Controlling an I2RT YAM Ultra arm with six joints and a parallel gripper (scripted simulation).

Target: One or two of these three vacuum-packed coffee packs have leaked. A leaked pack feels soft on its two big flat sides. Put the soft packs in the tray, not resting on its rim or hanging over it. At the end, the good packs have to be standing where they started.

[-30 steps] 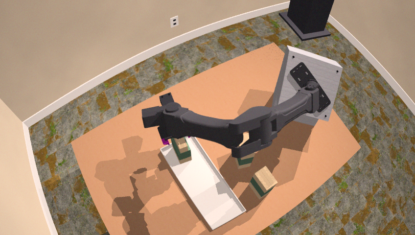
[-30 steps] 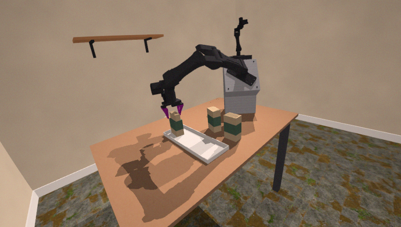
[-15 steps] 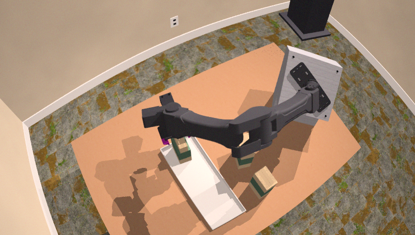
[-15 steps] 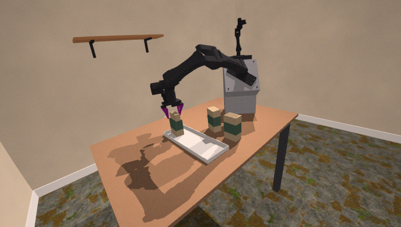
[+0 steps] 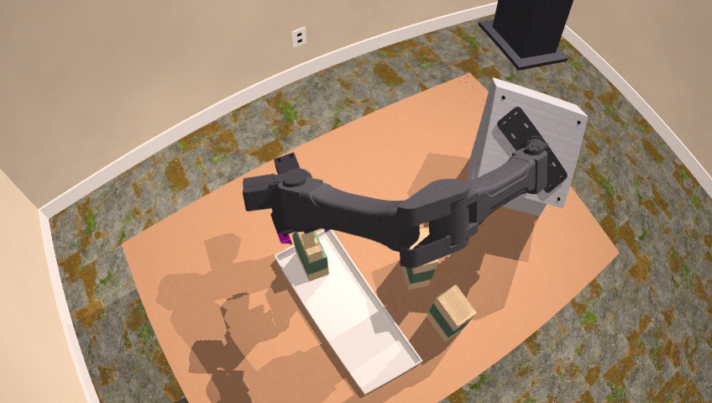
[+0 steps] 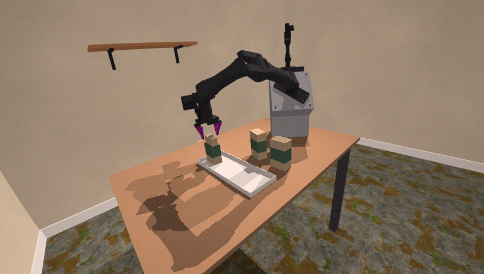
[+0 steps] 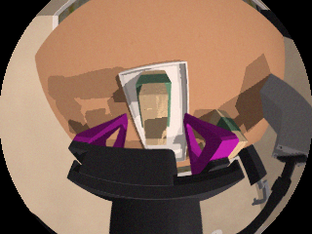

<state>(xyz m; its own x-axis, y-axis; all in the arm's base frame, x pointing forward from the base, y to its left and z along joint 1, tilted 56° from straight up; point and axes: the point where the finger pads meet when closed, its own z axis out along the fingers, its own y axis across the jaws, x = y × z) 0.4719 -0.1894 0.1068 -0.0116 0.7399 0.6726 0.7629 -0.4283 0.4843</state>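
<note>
Three tan coffee packs with green bands are in view. One pack point(image 6: 213, 149) stands upright inside the white tray point(image 6: 236, 172) at its far end; it also shows in the overhead view point(image 5: 311, 254) and in the wrist view point(image 7: 154, 109). My gripper point(image 6: 208, 130) with purple fingers hangs just above this pack, open and empty, its fingertips level with the pack's top on either side. The other two packs point(image 6: 258, 144) point(image 6: 280, 153) stand upright on the table beside the tray's right side; one of them point(image 5: 418, 272) is partly hidden under my arm in the overhead view.
The grey robot base point(image 6: 290, 105) stands at the table's far corner behind the two packs. The tray point(image 5: 344, 306) lies diagonally across the table's middle. A wooden shelf point(image 6: 142, 45) hangs on the wall.
</note>
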